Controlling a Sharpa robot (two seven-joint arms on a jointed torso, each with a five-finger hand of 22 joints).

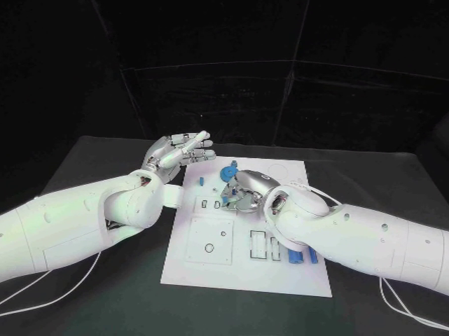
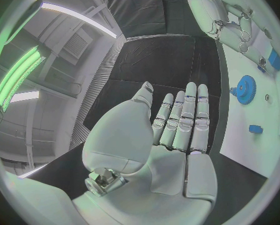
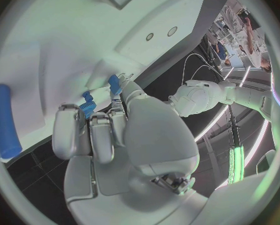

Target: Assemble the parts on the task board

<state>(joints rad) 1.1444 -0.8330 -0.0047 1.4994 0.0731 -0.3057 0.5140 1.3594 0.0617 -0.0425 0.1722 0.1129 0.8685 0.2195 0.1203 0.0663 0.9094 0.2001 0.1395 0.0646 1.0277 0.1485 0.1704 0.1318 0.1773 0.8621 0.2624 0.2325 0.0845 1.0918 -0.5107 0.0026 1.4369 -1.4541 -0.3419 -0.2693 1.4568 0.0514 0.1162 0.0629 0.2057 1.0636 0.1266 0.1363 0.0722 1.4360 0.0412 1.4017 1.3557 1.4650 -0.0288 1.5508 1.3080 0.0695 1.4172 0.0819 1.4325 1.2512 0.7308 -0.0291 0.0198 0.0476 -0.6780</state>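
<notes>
– Head view consulted first. Finds right hand low over the far half of the board, fingers curled in. Holding what?

– Judging by the right wrist view, gripping a small blue block with smooth sides, pinched at the fingertips just above the board. Cannot tell whether seated in its slot yet.

– Left hand?

– Holds nothing. Hovers flat, fingers straight and slightly apart, above the table just beside the board's far left corner.

– Other parts noted?

– Gear standing on the board between the two hands, near the right fingertips but apart from them. Two pegs lying near the board's right edge, close to the right forearm.

– Handling of the held part?

– Judged light and stiff, probably hard plastic, smooth enough to slip or twist in metal fingers. Best taken by its flat sides, low enough to stay square to the board. Needs modest pressure only.

– Risks?

– Could tilt in the pinch and jam at the slot mouth. Could also brush the gear, given how close it stands.
</notes>
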